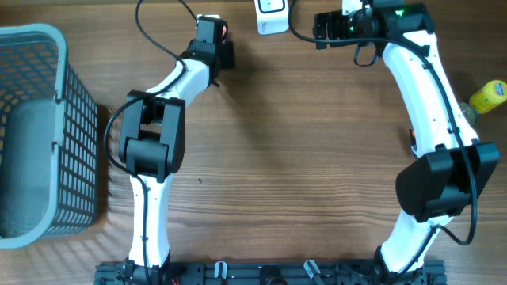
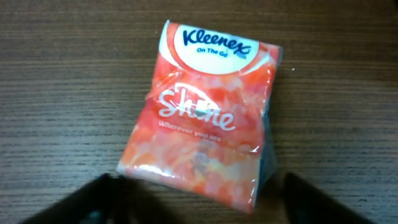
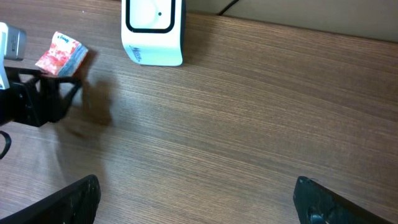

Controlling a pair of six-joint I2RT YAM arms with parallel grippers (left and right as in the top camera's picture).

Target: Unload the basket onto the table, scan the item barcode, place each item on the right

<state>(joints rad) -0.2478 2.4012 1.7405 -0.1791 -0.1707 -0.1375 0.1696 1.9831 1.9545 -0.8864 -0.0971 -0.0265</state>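
A Kleenex tissue pack (image 2: 205, 118), orange and white, lies flat on the wooden table with its printed front up; no barcode shows. My left gripper (image 2: 198, 186) is open, with one dark finger on each side of the pack's near end, and neither visibly presses it. From overhead the left gripper (image 1: 218, 43) covers most of the pack, leaving only a red sliver (image 1: 225, 32). The white scanner (image 1: 272, 16) stands at the table's far edge, also seen in the right wrist view (image 3: 152, 31). My right gripper (image 3: 196, 186) hangs open over bare wood to the right of the scanner, holding nothing.
A grey mesh basket (image 1: 75, 134) stands at the left edge of the table. A yellow object (image 1: 489, 96) lies at the far right. Black cables run along the back by the scanner. The right wrist view shows the pack (image 3: 61, 55) beside the left gripper (image 3: 37, 99).
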